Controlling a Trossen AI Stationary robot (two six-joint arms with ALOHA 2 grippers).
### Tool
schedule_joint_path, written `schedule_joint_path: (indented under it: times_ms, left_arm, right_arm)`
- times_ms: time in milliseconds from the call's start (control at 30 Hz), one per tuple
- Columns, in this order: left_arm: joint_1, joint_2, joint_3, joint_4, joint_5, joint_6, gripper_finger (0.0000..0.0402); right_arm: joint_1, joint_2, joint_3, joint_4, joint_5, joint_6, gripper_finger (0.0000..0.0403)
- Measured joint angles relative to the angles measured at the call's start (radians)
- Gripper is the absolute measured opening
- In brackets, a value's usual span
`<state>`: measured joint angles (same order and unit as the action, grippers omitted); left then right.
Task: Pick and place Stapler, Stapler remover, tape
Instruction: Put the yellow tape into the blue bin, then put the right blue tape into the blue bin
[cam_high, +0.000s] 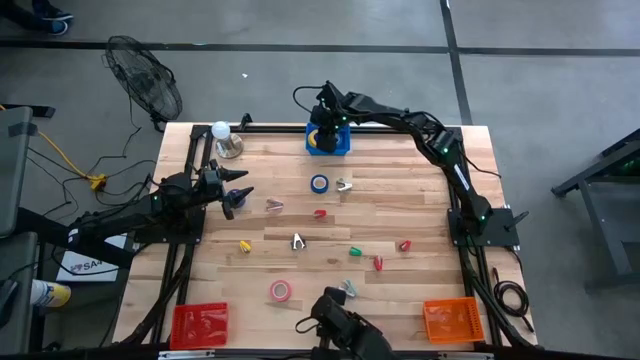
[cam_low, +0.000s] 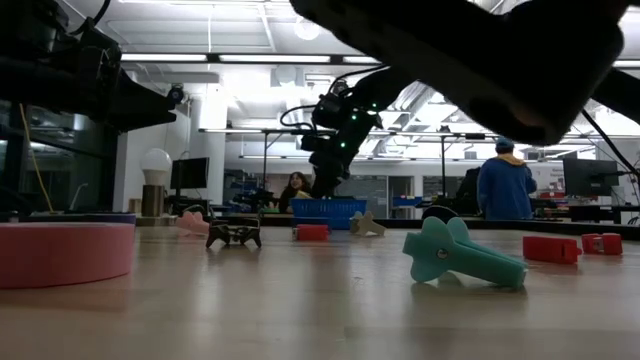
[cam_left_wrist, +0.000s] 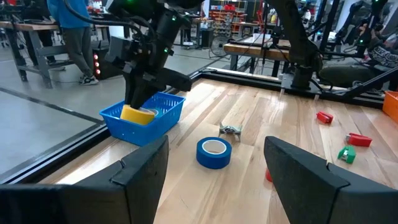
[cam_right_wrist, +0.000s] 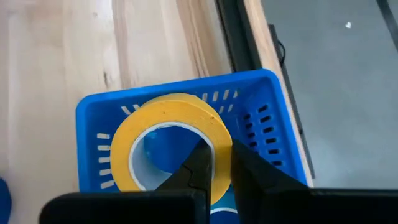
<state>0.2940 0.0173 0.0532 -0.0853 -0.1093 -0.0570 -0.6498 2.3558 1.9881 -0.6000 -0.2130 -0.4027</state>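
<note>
Gripping the yellow tape (cam_right_wrist: 168, 137) by its wall, the right claw (cam_right_wrist: 214, 165) hangs over the blue basket (cam_right_wrist: 273, 124).

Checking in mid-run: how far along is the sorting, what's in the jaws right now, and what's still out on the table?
Early days. In hand: the right gripper is shut on the yellow tape, holding it over the blue basket at the table's far edge. A white ring shows beneath it in the basket; I cannot tell what it is. Left: the blue tape, the pink tape and the small scattered pieces. The left gripper waits open.
</note>
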Motion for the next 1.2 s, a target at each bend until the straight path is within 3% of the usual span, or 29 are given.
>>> schedule_joint_path:
  times_ms: [233, 500, 833, 1200]
  left_arm:
    - [0.0, 0.0, 0.0, 0.0, 0.0, 0.0, 0.0262]
    - [0.0, 0.0, 0.0, 0.0, 0.0, 0.0, 0.0262]
    - [0.0, 0.0, 0.0, 0.0, 0.0, 0.0, 0.0262]
    - [0.0, 0.0, 0.0, 0.0, 0.001, 0.0, 0.0262]
  right_arm:
    - [-0.003, 0.021, -0.002, -0.023, -0.001, -0.018, 0.0026]
    - [-0.005, 0.025, -0.002, -0.051, 0.091, -0.016, 0.0028]
    - [-0.004, 0.025, -0.002, -0.046, 0.14, 0.045, 0.0107]
    - [-0.002, -0.027, 0.042, -0.114, 0.186, 0.061, 0.0154]
